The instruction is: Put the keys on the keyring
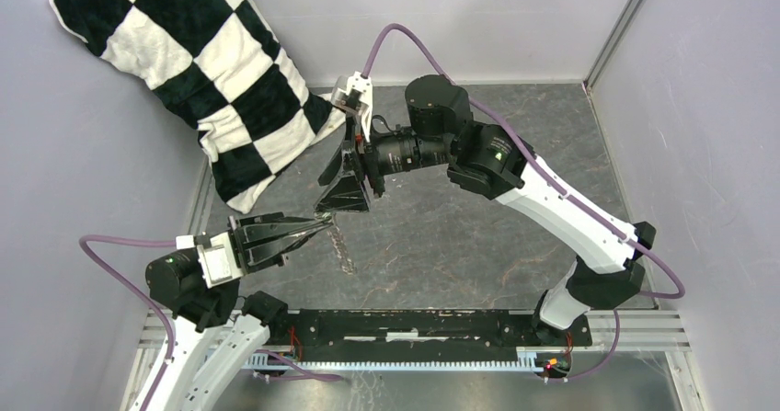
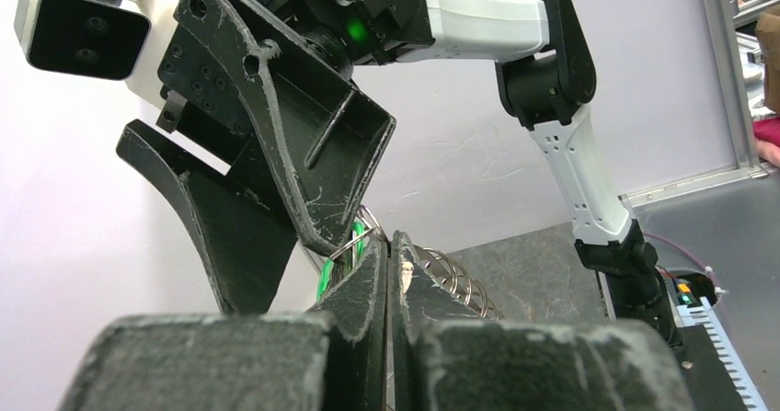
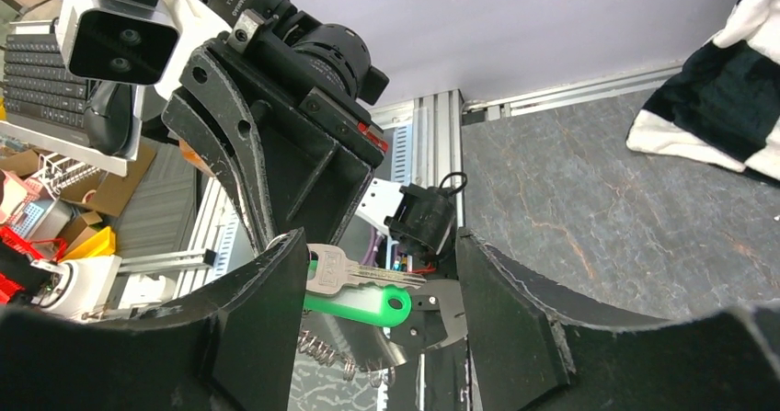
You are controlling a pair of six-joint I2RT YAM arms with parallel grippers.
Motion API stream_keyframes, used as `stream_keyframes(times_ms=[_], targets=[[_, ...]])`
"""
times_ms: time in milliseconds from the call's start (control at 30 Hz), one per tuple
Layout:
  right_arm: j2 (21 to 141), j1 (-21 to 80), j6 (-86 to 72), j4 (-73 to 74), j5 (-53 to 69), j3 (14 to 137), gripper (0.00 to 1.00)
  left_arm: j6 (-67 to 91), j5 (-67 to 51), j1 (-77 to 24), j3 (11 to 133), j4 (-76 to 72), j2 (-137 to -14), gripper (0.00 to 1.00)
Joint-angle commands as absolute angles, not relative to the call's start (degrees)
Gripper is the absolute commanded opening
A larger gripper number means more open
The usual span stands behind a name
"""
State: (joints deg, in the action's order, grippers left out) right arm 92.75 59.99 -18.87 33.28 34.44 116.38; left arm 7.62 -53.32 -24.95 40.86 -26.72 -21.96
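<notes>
My left gripper [image 1: 322, 220] is shut on the keyring at its top. The thin silvery loop with small rings [image 1: 343, 245] hangs down from the fingertips, well above the dark table. In the left wrist view the gripper [image 2: 391, 241] is closed, with the strung rings [image 2: 451, 278] just behind it. A silver key [image 3: 363, 271] with a bright green tag [image 3: 368, 305] hangs at the loop, against my right gripper's left finger. The right gripper [image 3: 377, 241] is open around the key, just above the left fingertips [image 1: 345, 204]. The green tag shows in the left wrist view [image 2: 325, 273].
A black and white checkered pillow [image 1: 202, 71] leans in the back left corner. Purple-grey walls close in the table [image 1: 515, 227] on three sides. An aluminium rail [image 1: 414, 328] with the arm bases runs along the near edge.
</notes>
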Motion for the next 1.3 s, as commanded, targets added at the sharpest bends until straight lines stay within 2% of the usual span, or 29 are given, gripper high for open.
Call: stream_keyframes(times_ms=[0, 133, 200, 433, 633, 733, 867, 1000, 1133, 1267], targets=[[95.5, 57.3, -18.4, 24.5, 21.5, 116.0, 0.65, 6.1, -60.6, -27.0, 44.3, -34.1, -20.1, 0.02], [97.2, 57.3, -19.3, 23.3, 23.0, 118.8, 0.66, 6.3, -60.7, -27.0, 44.0, -34.1, -20.0, 0.02], [97.9, 57.4, -19.3, 23.3, 23.7, 119.4, 0.74, 6.3, -60.7, -27.0, 44.0, -34.1, -20.0, 0.02], [95.8, 57.4, -18.5, 22.2, 23.6, 114.3, 0.75, 6.1, -60.1, -27.0, 43.9, -33.5, -19.7, 0.02], [95.2, 57.2, -14.0, 26.3, 19.1, 117.3, 0.78, 5.4, -59.7, -27.1, 43.7, -32.4, -19.7, 0.02], [93.0, 56.9, -10.9, 27.0, 14.8, 113.2, 0.82, 4.1, -59.3, -27.1, 43.8, -30.5, -19.6, 0.02], [86.5, 56.4, -6.7, 21.4, 7.9, 100.0, 0.98, 1.0, -58.0, -27.1, 45.2, -24.9, -20.0, 0.02], [79.4, 53.2, -2.7, 8.7, 1.6, 83.8, 0.98, -2.9, -58.2, -27.5, 47.6, -19.2, -21.1, 0.02], [83.7, 50.2, -1.4, -2.5, 3.1, 76.2, 0.98, -7.4, -59.1, -27.4, 50.3, -12.2, -21.4, 0.02], [98.1, 50.6, -1.1, -8.5, 9.5, 79.7, 0.98, -9.7, -59.6, -27.4, 52.8, -7.9, -22.0, 0.02]])
